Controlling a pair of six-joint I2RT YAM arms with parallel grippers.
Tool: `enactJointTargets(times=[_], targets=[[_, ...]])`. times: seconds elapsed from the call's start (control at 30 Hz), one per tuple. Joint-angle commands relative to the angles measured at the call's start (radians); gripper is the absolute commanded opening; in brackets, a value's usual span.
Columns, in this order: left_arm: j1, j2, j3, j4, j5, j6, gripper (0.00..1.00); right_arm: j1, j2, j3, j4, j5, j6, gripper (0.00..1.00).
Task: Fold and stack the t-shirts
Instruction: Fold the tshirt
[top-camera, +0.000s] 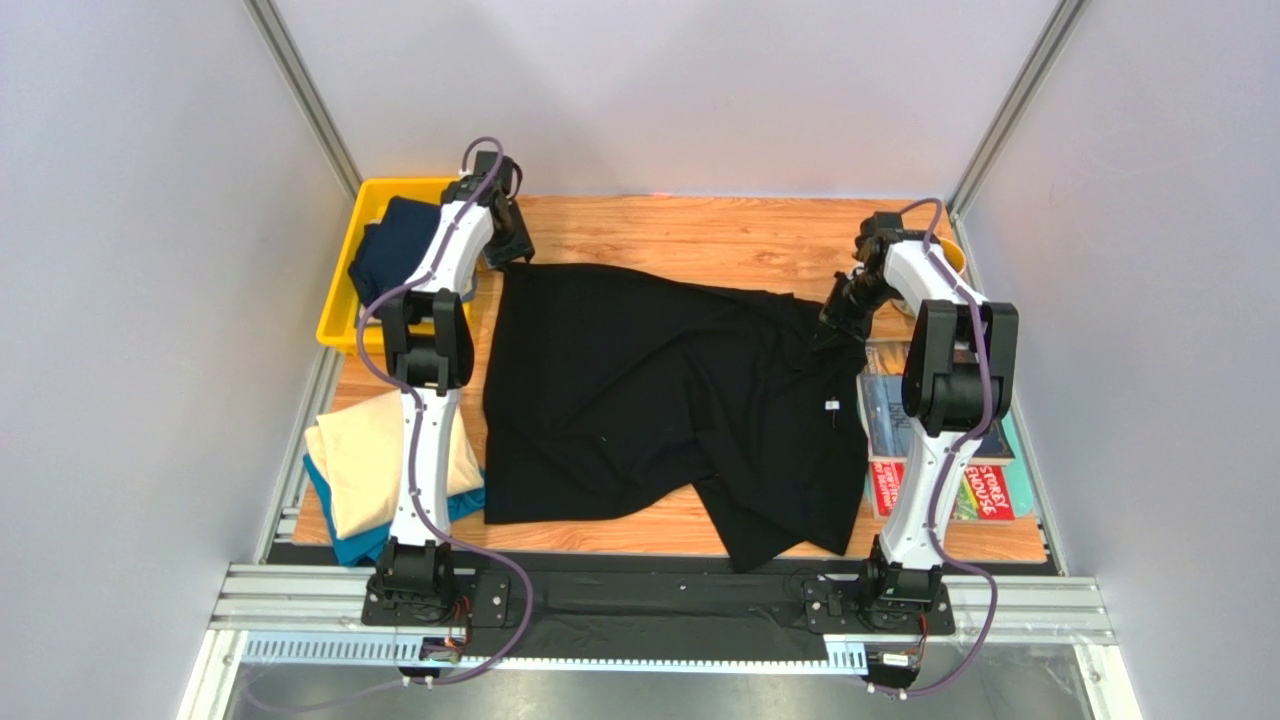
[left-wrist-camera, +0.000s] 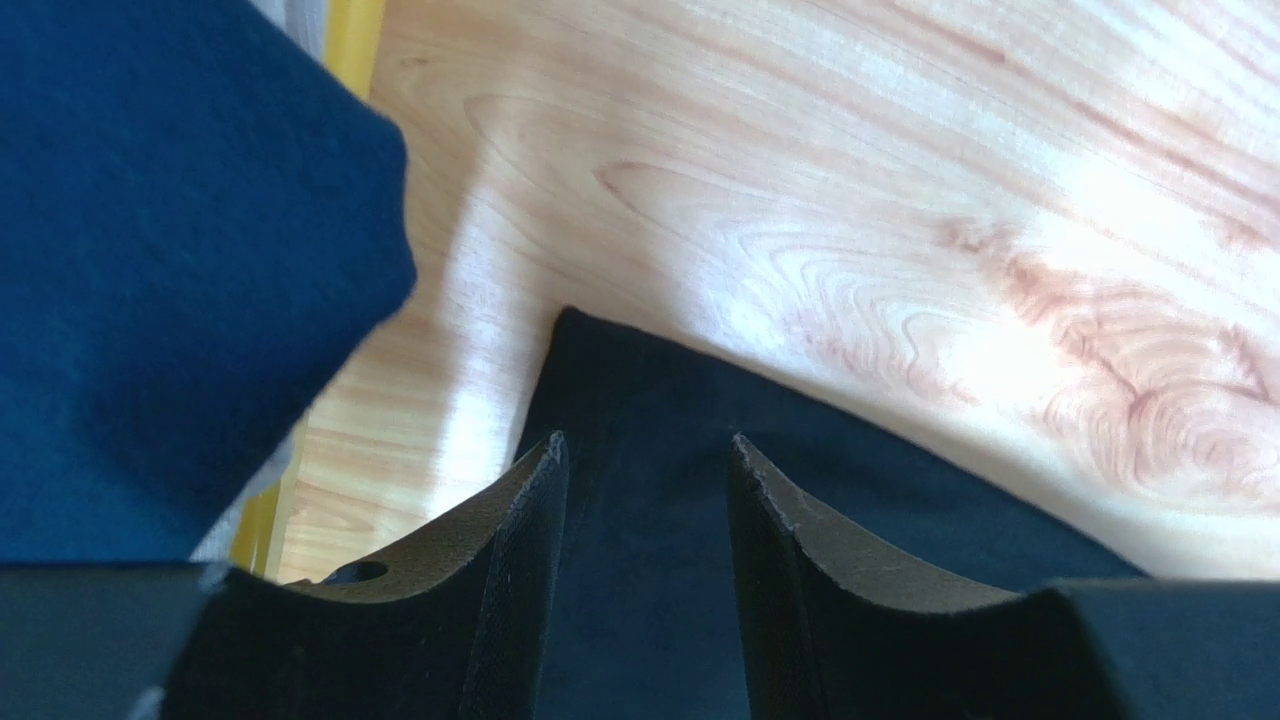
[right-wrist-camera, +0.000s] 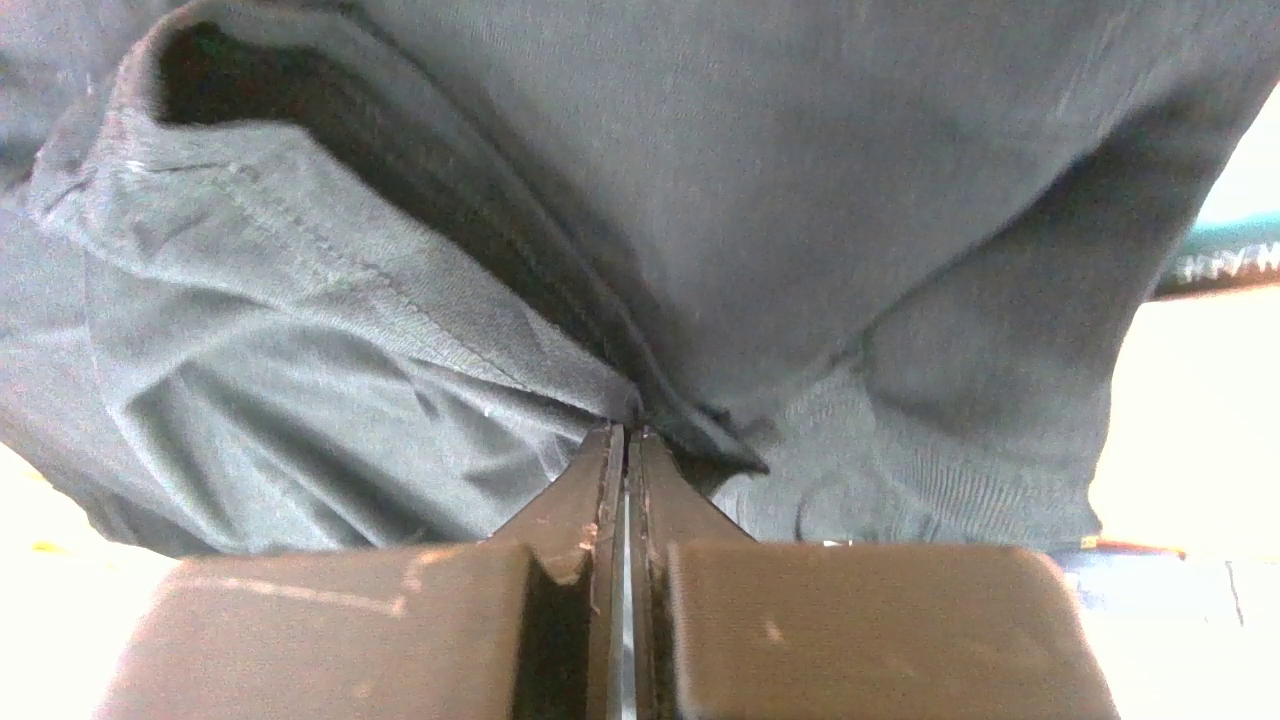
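Observation:
The large black t-shirt (top-camera: 646, 405) lies spread over the middle of the wooden table, rumpled on its right side. My left gripper (top-camera: 508, 248) hovers over its far left corner, open, and cloth (left-wrist-camera: 902, 510) shows below the gap between the fingers (left-wrist-camera: 648, 441). My right gripper (top-camera: 834, 318) is at the shirt's far right edge, shut on a fold of the cloth (right-wrist-camera: 751, 180), with the jaws pressed together (right-wrist-camera: 627, 435). A navy t-shirt (top-camera: 394, 248) sits in the bin. The cream t-shirt (top-camera: 361, 458) lies folded on the teal one (top-camera: 338, 533) at the near left.
A yellow plastic bin (top-camera: 343, 308) stands at the far left corner, its rim (left-wrist-camera: 353, 38) close to my left gripper. Colourful magazines (top-camera: 992, 488) lie along the table's right edge, partly under the black shirt. Bare wood (top-camera: 706, 233) runs along the far side.

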Motion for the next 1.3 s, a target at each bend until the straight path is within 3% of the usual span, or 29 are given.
enactJointTargets(times=[0.0, 0.77, 0.9, 1.27], targets=[[0.005, 0.024, 0.072, 0.026, -0.046, -0.044, 0.50, -0.004, -0.114, -0.032, -0.007, -0.037, 0.005, 0.00], [0.002, 0.085, 0.047, -0.007, -0.029, -0.007, 0.48, 0.005, -0.132, -0.058, -0.012, -0.107, 0.033, 0.00], [0.000, 0.087, 0.046, -0.004, -0.022, -0.005, 0.28, 0.005, -0.126, -0.048, -0.013, -0.103, 0.028, 0.00], [0.004, 0.027, 0.033, 0.033, -0.019, 0.029, 0.10, 0.005, -0.083, 0.006, -0.015, -0.066, 0.008, 0.00]])
